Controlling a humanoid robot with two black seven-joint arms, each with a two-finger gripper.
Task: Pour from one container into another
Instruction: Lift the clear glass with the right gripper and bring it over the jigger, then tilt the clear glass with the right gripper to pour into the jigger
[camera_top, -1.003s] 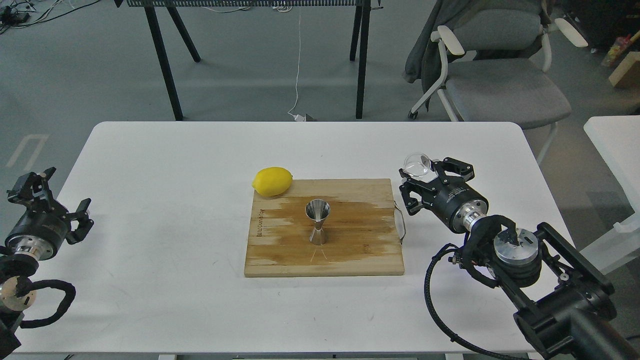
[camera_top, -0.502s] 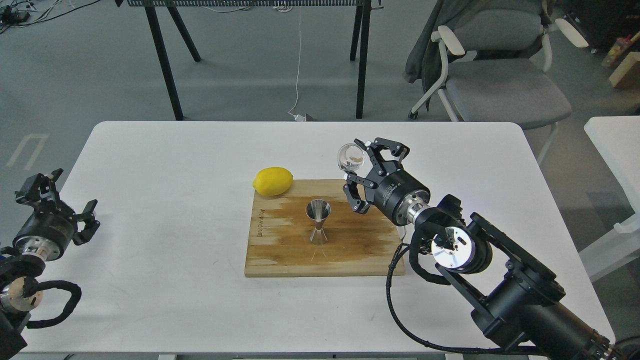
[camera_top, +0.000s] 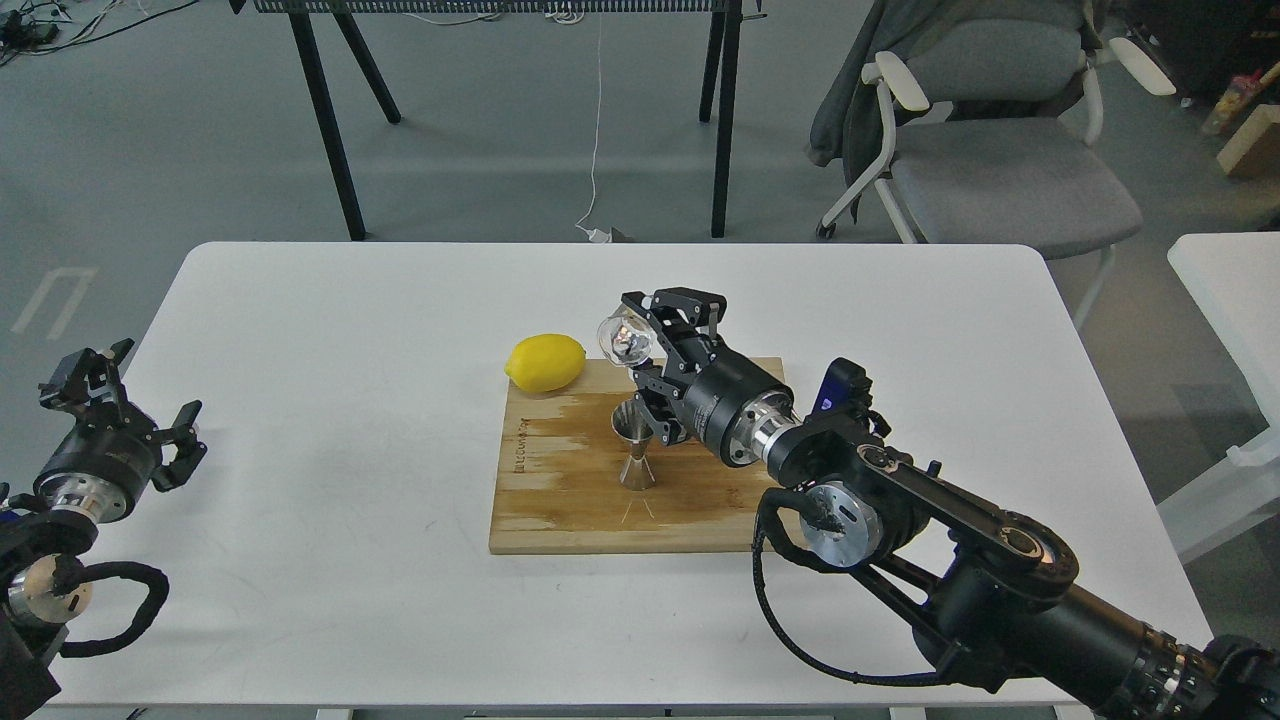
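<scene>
A shiny steel jigger (camera_top: 634, 450) stands upright in the middle of a wooden cutting board (camera_top: 560, 500). My right gripper (camera_top: 650, 335) is shut on a small clear glass cup (camera_top: 624, 337), holding it above and slightly behind the jigger. The cup is tilted on its side with its rim facing left. Part of the jigger's upper rim is hidden by the gripper body. At the table's left edge my left gripper (camera_top: 120, 395) stands open, holding nothing.
A yellow lemon (camera_top: 545, 362) lies at the board's far left corner, close to the cup. The white table (camera_top: 330, 330) holds the board. Behind the table are a grey chair (camera_top: 1000, 150) and black table legs (camera_top: 330, 130).
My right arm has swept left with the glass cup, from right of the board to above the jigger, and the cup has tipped further over. The left gripper barely shifted.
</scene>
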